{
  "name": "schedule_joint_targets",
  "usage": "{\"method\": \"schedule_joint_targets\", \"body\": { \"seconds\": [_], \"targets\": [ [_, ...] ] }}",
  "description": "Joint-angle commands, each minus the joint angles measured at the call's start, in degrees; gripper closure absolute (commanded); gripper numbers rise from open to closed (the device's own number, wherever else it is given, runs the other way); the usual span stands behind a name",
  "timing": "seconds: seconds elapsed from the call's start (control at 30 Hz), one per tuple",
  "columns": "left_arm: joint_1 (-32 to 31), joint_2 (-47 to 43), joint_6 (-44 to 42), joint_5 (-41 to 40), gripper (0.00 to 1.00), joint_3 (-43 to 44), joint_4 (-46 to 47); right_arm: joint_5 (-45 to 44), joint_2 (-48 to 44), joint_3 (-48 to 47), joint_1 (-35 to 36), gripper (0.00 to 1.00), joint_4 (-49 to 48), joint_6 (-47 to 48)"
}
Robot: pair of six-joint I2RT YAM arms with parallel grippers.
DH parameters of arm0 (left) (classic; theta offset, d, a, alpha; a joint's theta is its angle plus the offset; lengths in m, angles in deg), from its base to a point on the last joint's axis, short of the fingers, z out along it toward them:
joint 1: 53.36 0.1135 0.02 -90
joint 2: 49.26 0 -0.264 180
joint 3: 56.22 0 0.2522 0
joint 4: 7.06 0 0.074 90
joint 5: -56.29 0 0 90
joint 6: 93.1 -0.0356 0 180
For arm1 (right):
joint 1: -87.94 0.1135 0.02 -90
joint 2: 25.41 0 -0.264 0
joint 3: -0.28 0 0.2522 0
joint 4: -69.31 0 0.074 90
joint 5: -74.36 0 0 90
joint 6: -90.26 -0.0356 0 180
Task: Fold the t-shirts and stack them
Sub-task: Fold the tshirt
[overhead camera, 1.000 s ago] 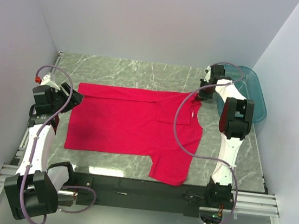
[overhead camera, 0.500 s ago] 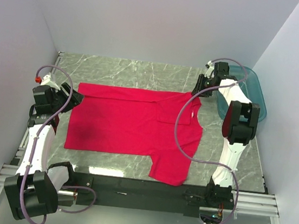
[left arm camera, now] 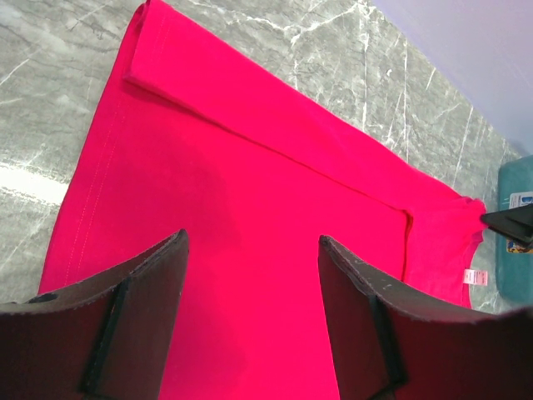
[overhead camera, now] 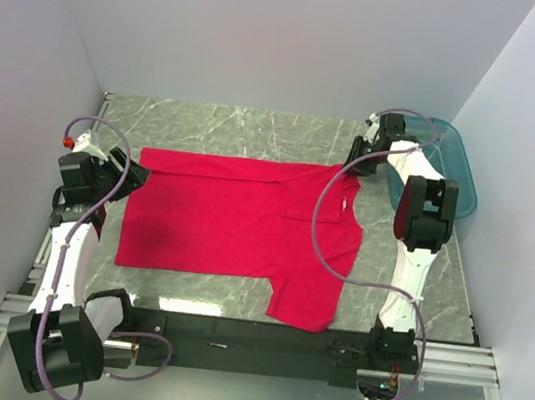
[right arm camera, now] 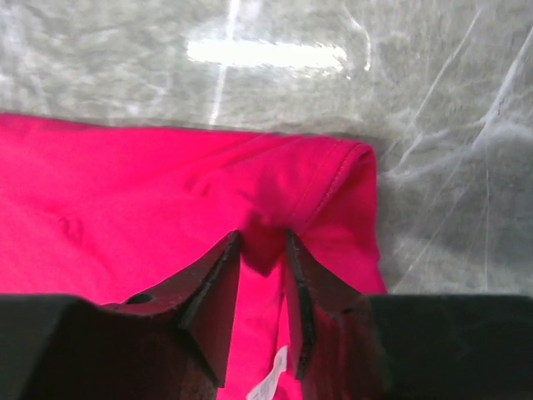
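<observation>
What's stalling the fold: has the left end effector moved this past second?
No. The left end effector stays put beside the t-shirt, unchanged against the table edge.

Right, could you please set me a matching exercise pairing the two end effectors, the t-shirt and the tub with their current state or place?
Things:
1. left end effector
2. right end effector
3. t-shirt
4. tub

States or places:
A. spread out on the table
B. closing just over red cloth
C. in the far right corner
D. open, holding nothing

Pairs: 1-D, 2-B, 3-A, 4-C.
</observation>
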Motion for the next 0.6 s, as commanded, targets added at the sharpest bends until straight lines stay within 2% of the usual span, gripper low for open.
{"method": "schedule_joint_targets", "body": {
  "seconds": [0.0, 0.13, 0.3, 0.57],
  "targets": [
    [-0.3, -0.3, -0.6, 0.6, 0.31, 0.1, 1.6, -0.8, 1.6, -2.6, -0.2, 0.66, 1.0, -0.6],
    [-0.2, -0.3, -0.5, 0.6, 0.31, 0.1, 1.7, -2.6, 0.0, -0.3, -0.2, 0.85, 0.1, -0.1],
    [-0.3, 0.0, -0.4, 1.0, 0.31, 0.1, 2.0, -6.2, -2.0, 4.6, -0.2, 0.98, -1.3, 1.5],
    [-0.2, -0.1, -0.4, 1.0, 0.31, 0.1, 2.2, -8.6, -1.1, 5.0, -0.2, 1.00, -0.1, 2.8]
  ]
}}
